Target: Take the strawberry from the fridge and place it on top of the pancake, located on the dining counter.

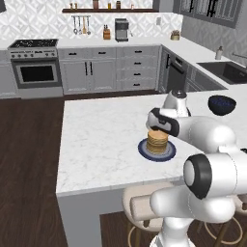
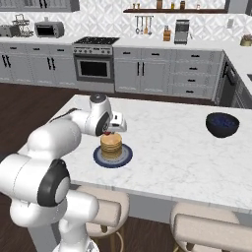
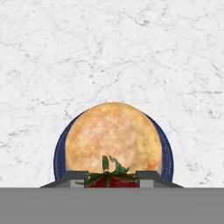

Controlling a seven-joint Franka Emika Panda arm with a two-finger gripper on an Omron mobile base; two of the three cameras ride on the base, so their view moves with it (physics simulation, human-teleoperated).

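Note:
My gripper [image 3: 111,177] is shut on the strawberry [image 3: 110,181], whose green leaves and red top show between the finger tips. Right below it lies the pancake [image 3: 113,135], a golden-brown stack on a round dark blue plate [image 3: 60,151]. From the base, the hand [image 1: 161,120] hovers just over the pancake [image 1: 157,139], which stands near the front of the white marble dining counter [image 1: 96,140]. In the right base view a speck of red, the strawberry [image 2: 107,133], sits at the gripper [image 2: 108,131] just above the stack [image 2: 111,144]. The fridge is out of view.
A dark blue bowl [image 1: 222,104] stands on the counter to the right of the plate. Round stools [image 2: 206,231] are tucked under the counter's near edge. Stove [image 1: 34,62], cabinets and a sink [image 1: 226,70] line the far walls.

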